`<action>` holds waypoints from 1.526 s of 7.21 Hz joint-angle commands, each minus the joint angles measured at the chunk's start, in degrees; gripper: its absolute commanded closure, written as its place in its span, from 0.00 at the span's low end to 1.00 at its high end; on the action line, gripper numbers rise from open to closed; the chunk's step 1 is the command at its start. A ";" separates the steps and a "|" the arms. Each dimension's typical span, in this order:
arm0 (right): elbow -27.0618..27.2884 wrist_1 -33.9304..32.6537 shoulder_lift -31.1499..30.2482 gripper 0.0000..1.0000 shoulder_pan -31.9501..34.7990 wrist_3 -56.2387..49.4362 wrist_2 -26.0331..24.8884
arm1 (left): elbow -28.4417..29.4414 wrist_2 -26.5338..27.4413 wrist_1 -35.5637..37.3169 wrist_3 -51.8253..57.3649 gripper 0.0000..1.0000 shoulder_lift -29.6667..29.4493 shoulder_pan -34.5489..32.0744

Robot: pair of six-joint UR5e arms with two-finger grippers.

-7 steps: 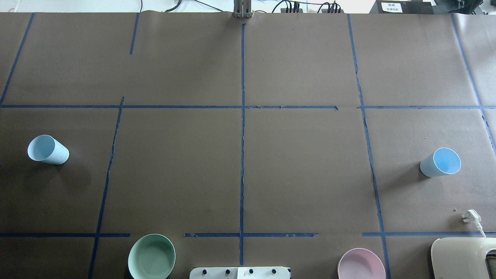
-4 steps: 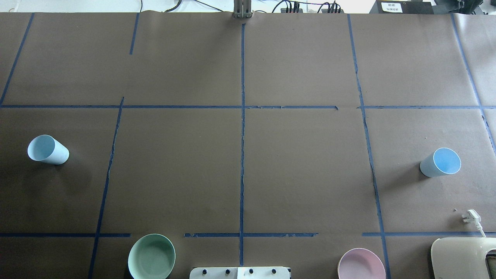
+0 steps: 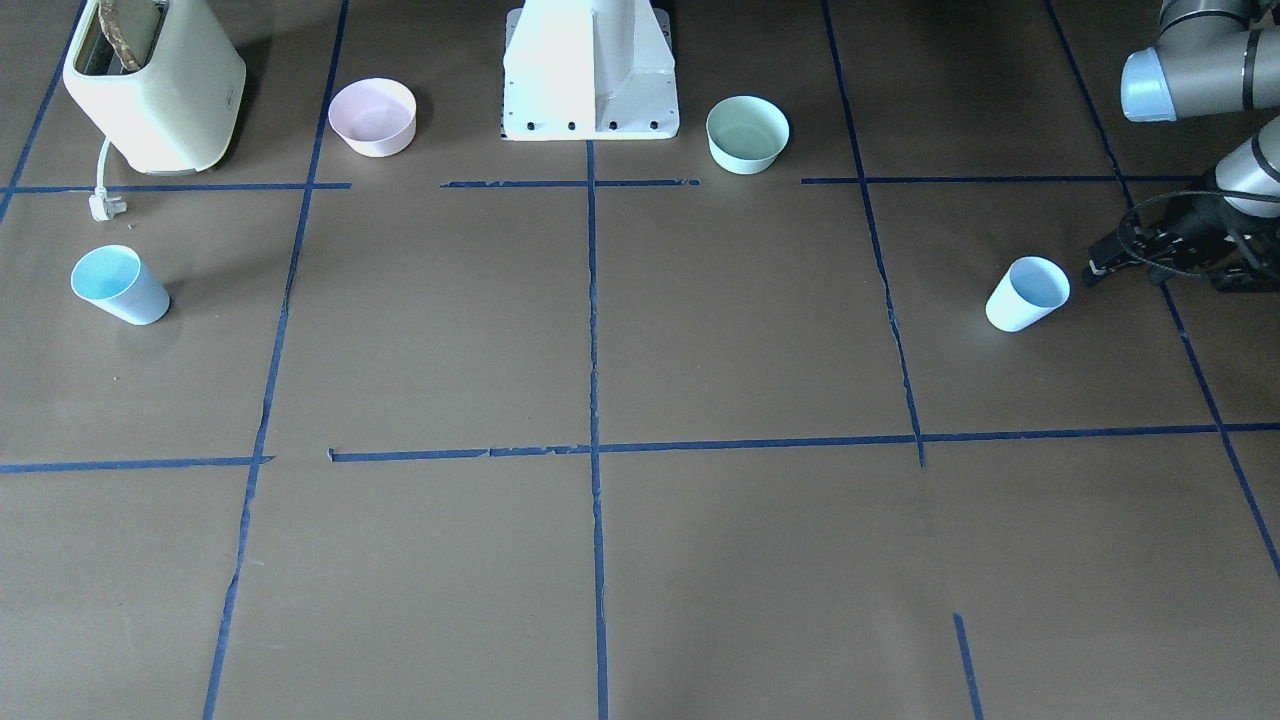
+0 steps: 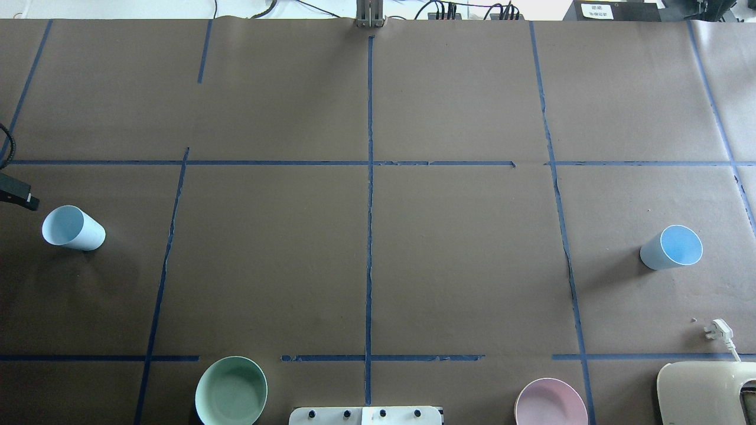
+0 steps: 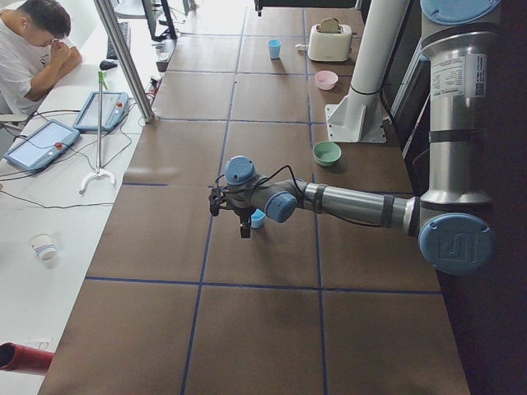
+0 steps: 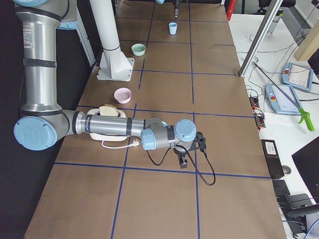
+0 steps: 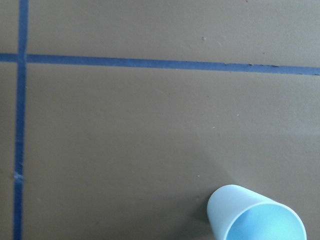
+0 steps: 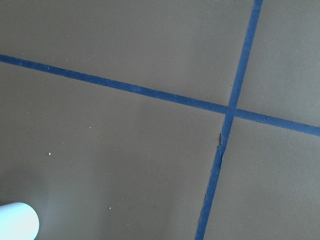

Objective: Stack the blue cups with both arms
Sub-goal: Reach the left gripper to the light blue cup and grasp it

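Two pale blue cups stand upright, far apart on the brown table. The left cup (image 4: 74, 227) also shows in the front view (image 3: 1027, 293) and at the bottom of the left wrist view (image 7: 255, 215). The right cup (image 4: 671, 247) stands near the toaster (image 3: 118, 284). My left gripper (image 3: 1095, 270) hovers just beside the left cup, apart from it. Only its tip (image 4: 26, 202) shows at the overhead view's left edge, but it is open. My right gripper (image 6: 183, 162) shows only in the right side view, low over the table, and it is open.
A mint-green bowl (image 4: 231, 391) and a pink bowl (image 4: 550, 402) sit on either side of the white pedestal base (image 3: 590, 70). A cream toaster (image 3: 150, 85) with a loose white plug (image 4: 717, 330) stands near the right cup. Blue tape lines cross the table.
My left gripper's tip has come into the overhead view at the left edge, close to the left cup. Neither cup has moved.
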 commanded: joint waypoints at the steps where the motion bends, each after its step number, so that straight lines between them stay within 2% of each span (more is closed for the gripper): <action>1: 0.00 0.06 0.07 0.01 0.00 0.12 -0.17 | 0.41 1.29 -0.78 -2.45 0.00 -0.13 3.35; 2: 0.17 0.24 0.15 0.01 -0.35 2.21 -0.09 | 0.50 1.29 -0.77 -2.45 0.00 -0.31 4.57; 3: 0.18 0.15 0.16 0.01 -0.62 3.28 -0.09 | 0.85 1.29 -0.86 -2.36 0.06 -0.48 5.37; 4: -0.09 0.06 0.16 0.01 -0.71 3.29 -0.17 | 1.81 1.29 -0.95 -2.36 0.20 -0.83 5.81; 6: -0.09 0.06 0.07 0.01 -0.79 3.29 -0.17 | 2.87 1.29 -0.95 -2.36 0.61 -1.36 5.99; 8: -0.09 0.06 0.07 0.01 -0.79 3.29 -0.26 | 2.78 1.20 -0.95 -2.45 0.89 -1.80 6.26; 9: -0.18 0.06 0.07 0.01 -0.88 3.29 -0.26 | 1.91 1.03 -0.95 -2.71 0.97 -2.07 6.26; 10: -0.52 0.06 0.07 0.01 -0.88 3.29 -0.26 | 0.60 0.77 -0.86 -4.45 1.00 -2.33 6.26; 11: -0.53 0.06 0.07 0.01 -0.88 3.38 -0.17 | -5.16 0.94 -0.43 -11.52 1.00 -3.20 6.87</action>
